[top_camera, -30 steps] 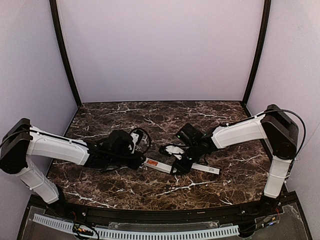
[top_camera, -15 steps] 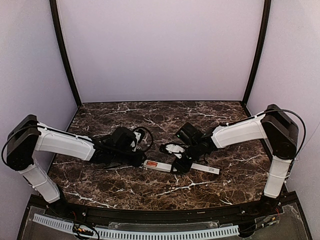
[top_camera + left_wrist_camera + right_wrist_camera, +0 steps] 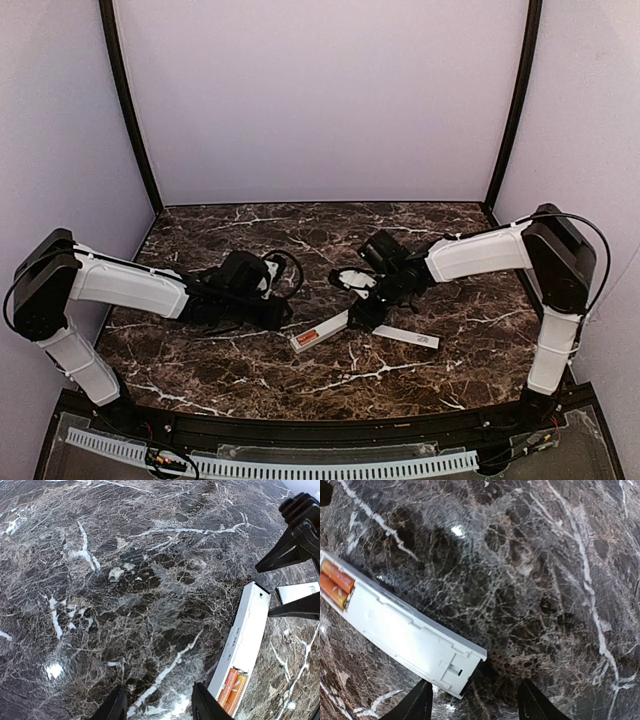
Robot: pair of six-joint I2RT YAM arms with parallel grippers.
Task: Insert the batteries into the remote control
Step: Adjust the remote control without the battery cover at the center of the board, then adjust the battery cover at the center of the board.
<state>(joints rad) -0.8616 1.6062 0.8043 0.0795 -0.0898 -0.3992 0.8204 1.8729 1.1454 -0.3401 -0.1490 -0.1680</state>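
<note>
The white remote control [image 3: 322, 330] lies slanted on the marble table, back side up. Both orange batteries [image 3: 231, 690] sit side by side in the recess at its near-left end; they also show in the right wrist view [image 3: 335, 585]. My left gripper [image 3: 159, 707] is open and empty, just left of the battery end of the remote [image 3: 247, 635]. My right gripper [image 3: 476, 702] is open over the remote's other end [image 3: 405, 635], whose corner lies between the jaws without being clamped. In the top view, the left gripper [image 3: 280, 318] and the right gripper [image 3: 365, 312] flank the remote.
The thin flat white cover strip [image 3: 405, 338] lies on the table right of the remote, and its end shows in the left wrist view [image 3: 297, 592]. The right gripper's black fingers [image 3: 292, 550] reach in at the remote's far end. Purple walls enclose the table.
The remote has swung counterclockwise, and its right end has moved towards the back. My right gripper has moved back with it. My left gripper stays beside the battery end.
</note>
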